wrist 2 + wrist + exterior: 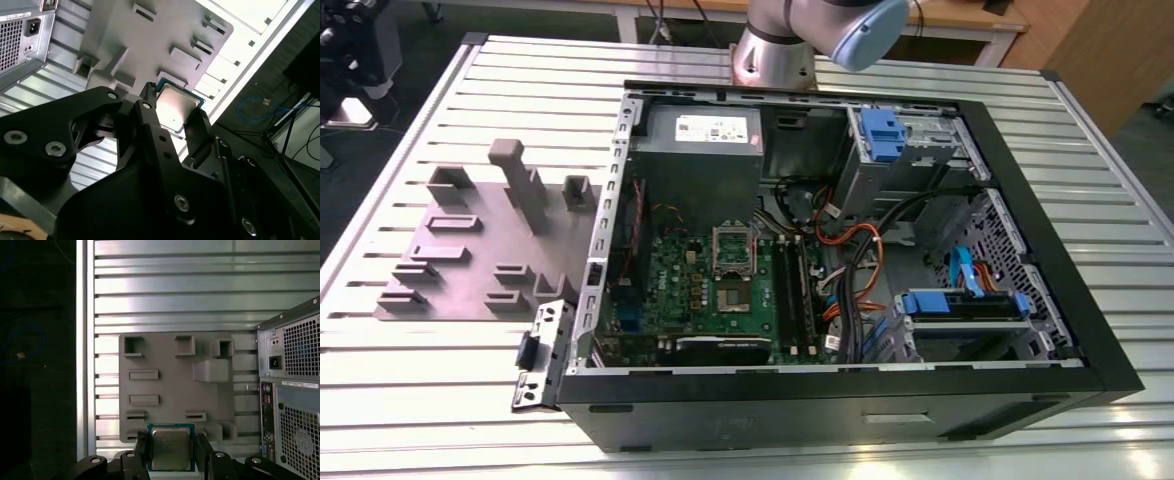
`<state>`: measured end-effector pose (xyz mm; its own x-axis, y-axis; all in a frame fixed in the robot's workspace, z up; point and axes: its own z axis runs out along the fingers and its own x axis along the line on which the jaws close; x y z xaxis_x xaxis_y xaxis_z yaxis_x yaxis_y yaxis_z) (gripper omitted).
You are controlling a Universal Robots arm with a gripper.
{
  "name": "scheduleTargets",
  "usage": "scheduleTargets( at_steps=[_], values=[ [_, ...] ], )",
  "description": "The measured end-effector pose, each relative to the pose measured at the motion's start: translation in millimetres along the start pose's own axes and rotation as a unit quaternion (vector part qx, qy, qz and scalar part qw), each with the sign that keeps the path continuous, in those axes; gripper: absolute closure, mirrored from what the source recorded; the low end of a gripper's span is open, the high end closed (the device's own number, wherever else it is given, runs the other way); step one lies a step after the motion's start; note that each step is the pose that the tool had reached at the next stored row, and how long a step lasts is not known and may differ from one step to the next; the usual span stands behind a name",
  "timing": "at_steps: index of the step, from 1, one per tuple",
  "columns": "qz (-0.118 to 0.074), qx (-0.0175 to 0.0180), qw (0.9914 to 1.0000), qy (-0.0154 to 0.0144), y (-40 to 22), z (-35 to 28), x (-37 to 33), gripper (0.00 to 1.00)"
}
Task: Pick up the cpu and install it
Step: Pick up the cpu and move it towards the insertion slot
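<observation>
In both wrist views the cpu (171,454) (176,102), a small flat square chip with a silvery top and a thin rim, sits between my two black fingers (141,449). My gripper (171,447) (172,110) is shut on the chip's opposite edges. It holds the chip well above the table, over the edge of the grey fixture plate (165,365). In the exterior view the motherboard's silver socket frame (735,250) lies inside the open computer case (854,250).
The grey plate (467,250) with raised blocks lies on the slatted metal table (427,400), at the exterior view's left of the case. Cables, blue drive brackets and the power supply (714,130) crowd the case. The arm's base (781,45) stands behind it.
</observation>
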<state>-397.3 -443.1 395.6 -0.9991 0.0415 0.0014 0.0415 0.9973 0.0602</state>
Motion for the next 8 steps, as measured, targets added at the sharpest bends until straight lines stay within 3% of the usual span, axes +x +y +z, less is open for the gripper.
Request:
scheduleTargets(
  at_steps=[8],
  values=[
    [0.0, 0.0001, 1.0, 0.0, -0.7, 0.2, -4.6, 0.53]
  ],
)
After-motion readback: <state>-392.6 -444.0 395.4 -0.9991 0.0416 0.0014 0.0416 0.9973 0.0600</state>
